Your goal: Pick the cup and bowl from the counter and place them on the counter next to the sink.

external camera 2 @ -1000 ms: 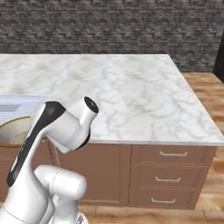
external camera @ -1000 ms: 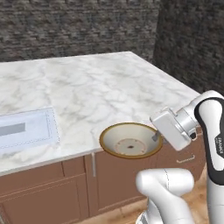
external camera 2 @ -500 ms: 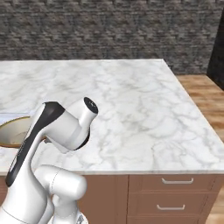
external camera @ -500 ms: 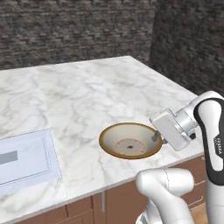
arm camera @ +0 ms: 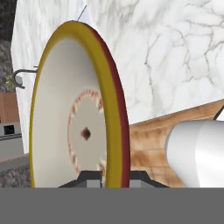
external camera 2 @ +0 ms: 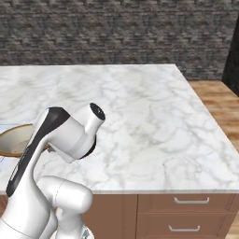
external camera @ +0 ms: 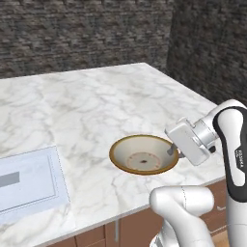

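The bowl (external camera: 144, 154), cream inside with a golden-brown rim, hangs level just above the white marble counter (external camera: 96, 106) near its front edge. My gripper (external camera: 172, 150) is shut on the bowl's right rim. In the right base view the bowl (external camera 2: 17, 139) peeks out at the far left, half hidden behind my arm. The hand view looks along the bowl (arm camera: 78, 127) edge-on, with its rim pinched in my gripper (arm camera: 113, 177) and the counter (arm camera: 175, 57) beyond. The cup is out of view.
A pale rectangular sink basin (external camera: 26, 183) is set into the counter left of the bowl. Brown drawers with metal handles (external camera 2: 191, 200) lie under the counter's front. A dark stone wall (external camera: 72, 34) runs along the back, and wood floor (external camera 2: 219, 98) lies to the right.
The whole picture has shifted: the base has come closer to the counter. The bowl, held throughout, was out past the front edge over the drawers and is now above the marble.
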